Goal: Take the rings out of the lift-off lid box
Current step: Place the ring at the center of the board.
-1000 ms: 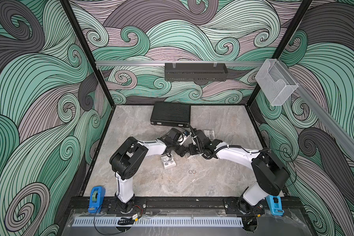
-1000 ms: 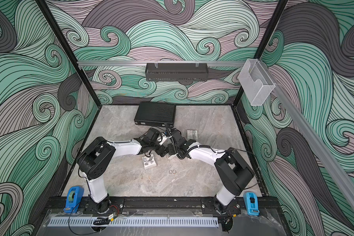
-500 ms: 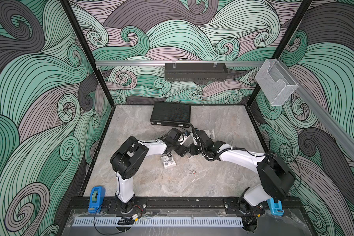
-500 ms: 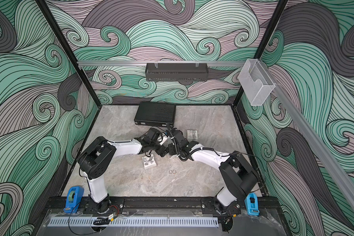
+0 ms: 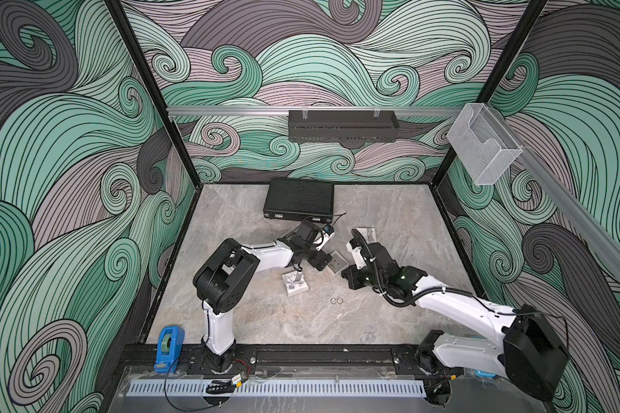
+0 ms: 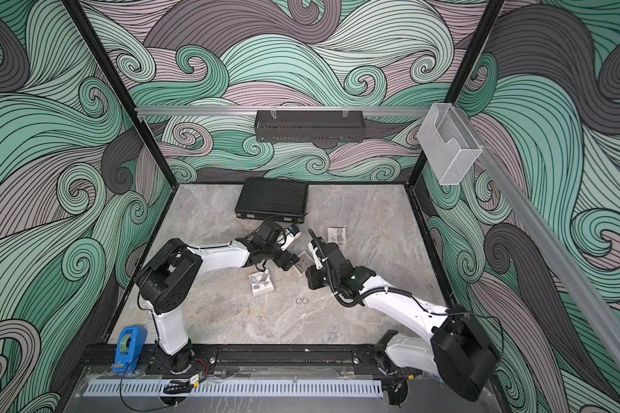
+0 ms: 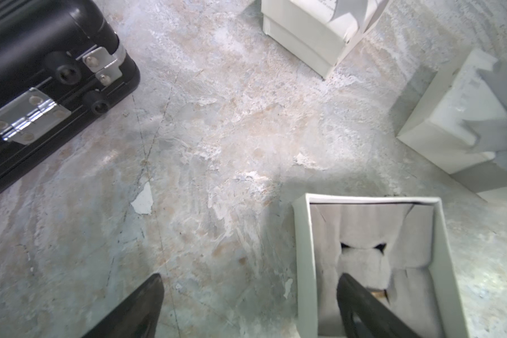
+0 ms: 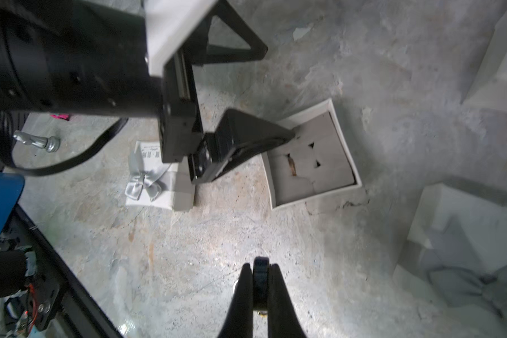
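Note:
The lift-off lid box (image 5: 338,263) (image 8: 312,187) stands open on the table, lined with slit grey foam (image 7: 363,228). One brownish ring (image 8: 291,166) sits upright in a foam slit. My left gripper (image 7: 251,278) (image 5: 323,264) is open and straddles a box wall, one finger (image 7: 360,304) inside on the foam, the other outside. My right gripper (image 8: 260,267) (image 5: 349,279) hangs over bare table beside the box, shut on a black ring (image 8: 260,270). Two pale rings (image 5: 336,301) (image 6: 301,301) lie side by side on the table in both top views.
A white box with a grey bow (image 5: 294,282) (image 8: 155,181) lies by the left arm. Another white box (image 5: 367,234) stands behind the right arm. A black case (image 5: 299,199) lies at the back. A blue tape dispenser (image 5: 168,345) sits at the front left.
My right gripper has drawn back from the open box toward the front, still shut. The left gripper has stayed at the box.

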Controlling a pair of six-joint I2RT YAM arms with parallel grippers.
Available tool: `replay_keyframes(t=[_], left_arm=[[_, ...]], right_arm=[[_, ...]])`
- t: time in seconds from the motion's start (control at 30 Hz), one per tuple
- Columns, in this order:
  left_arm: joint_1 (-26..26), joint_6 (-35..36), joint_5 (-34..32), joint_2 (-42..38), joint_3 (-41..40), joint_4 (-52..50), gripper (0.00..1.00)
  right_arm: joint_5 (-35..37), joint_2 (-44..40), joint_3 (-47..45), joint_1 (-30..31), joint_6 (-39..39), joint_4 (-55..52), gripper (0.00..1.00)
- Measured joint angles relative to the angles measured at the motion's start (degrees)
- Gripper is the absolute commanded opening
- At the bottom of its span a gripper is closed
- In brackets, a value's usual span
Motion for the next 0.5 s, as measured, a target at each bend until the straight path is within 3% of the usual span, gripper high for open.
replay_keyframes(t=[0.23, 0.5], left_arm=[[0.0, 0.26, -0.9, -1.03, 0.0, -1.29, 0.93], [0.0, 0.24, -1.31, -4.83, -0.42, -1.49, 0.94]], right_arm=[[-3.96, -1.33, -9.68, 0.0, 6.58, 2.01, 0.0], [-5.66, 3.23, -11.06, 0.0, 10.47, 8.02, 0.0]])
